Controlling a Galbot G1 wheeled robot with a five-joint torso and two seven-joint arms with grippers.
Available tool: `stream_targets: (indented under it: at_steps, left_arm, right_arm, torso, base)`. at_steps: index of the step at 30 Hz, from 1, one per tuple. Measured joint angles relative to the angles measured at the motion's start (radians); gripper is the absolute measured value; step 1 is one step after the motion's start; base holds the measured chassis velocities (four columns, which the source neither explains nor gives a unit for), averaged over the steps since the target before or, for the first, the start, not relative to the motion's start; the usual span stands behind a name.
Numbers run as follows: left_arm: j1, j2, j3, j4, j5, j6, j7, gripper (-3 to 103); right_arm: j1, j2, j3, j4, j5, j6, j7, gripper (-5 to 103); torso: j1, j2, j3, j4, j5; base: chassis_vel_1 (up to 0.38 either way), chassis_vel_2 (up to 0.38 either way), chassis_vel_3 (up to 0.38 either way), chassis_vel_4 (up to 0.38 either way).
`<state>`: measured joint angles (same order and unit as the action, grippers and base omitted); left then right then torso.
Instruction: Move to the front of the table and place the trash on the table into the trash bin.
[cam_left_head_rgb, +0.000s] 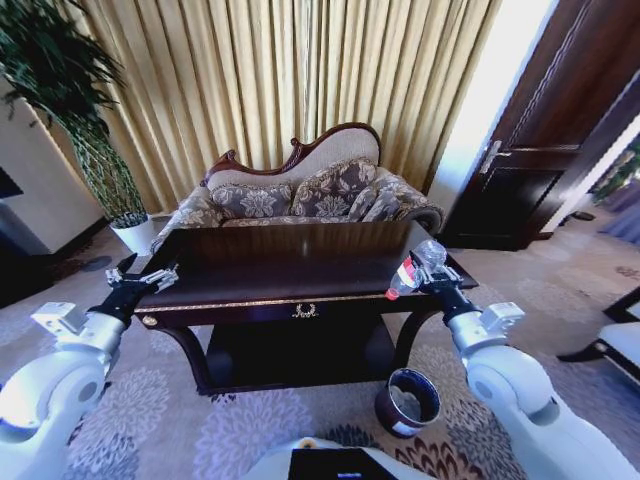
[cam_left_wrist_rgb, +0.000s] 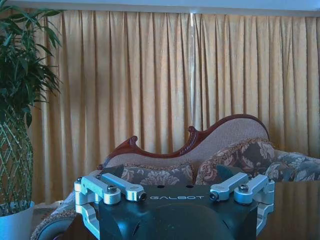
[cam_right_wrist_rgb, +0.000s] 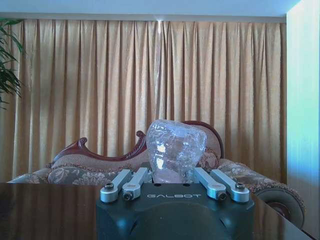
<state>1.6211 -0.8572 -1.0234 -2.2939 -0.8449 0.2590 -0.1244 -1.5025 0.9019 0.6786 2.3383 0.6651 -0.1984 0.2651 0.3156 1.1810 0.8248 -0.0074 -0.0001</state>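
- Clear plastic catches the light at the right end of the table (cam_left_head_rgb: 300, 262): the bottle (cam_left_head_rgb: 417, 267), with its red cap pointing down and to the left, is clamped in the right gripper (cam_left_head_rgb: 428, 276) above the table's near right corner.
- From the right wrist view the bottle (cam_right_wrist_rgb: 175, 150) stands between the closed-in fingers (cam_right_wrist_rgb: 126, 184), base end up, so the grip sits around its body and the base stays free.
- Tilted like that, cap lower than base, it looks ready to be swung out over the edge rather than set back down.
- Down on the carpet, just right of the table's near right leg, the trash bin (cam_left_head_rgb: 407, 400) stands open and near-below the held bottle; my reading is that the bin was put there so the arm only has to carry the bottle a short way toward the robot and lower it.
- At the table's near left corner the left gripper (cam_left_head_rgb: 158, 278) waits with nothing in it; in its own wrist view its fingers (cam_left_wrist_rgb: 111, 188) are spread wide and empty.
- I cannot pick out a tissue or a wrapper on the dark tabletop.
- Behind the table are a sofa (cam_left_head_rgb: 300, 195) and gold curtains (cam_left_head_rgb: 300, 70), and a potted plant (cam_left_head_rgb: 90, 130) stands far left.
- Judged from this, the robot is already in front of the table and the bottle is partway to the bin.
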Motion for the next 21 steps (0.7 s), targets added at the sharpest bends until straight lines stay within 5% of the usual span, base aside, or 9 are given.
stream_targets:
  at_steps: [14,21]
  left_arm:
    - [-0.008,-0.005,0.009,0.01,0.001,-0.006,-0.007,100]
    - [-0.009,-0.022,0.01,0.039,0.013,-0.028,0.002,100]
  right_arm:
    - [0.013,-0.002,-0.012,-0.025,-0.008,0.017,-0.005,26]
    - [0.011,0.027,-0.114,-0.166,-0.005,0.024,0.029,26]
  torso:
    - [0.0,0.0,0.0,-0.0001,0.0001]
    - [0.0,0.0,0.0,-0.0001,0.0001]
  base:
    - [0.123,-0.122,-0.115,0.124]
    - [0.08,-0.071,-0.077,0.072]
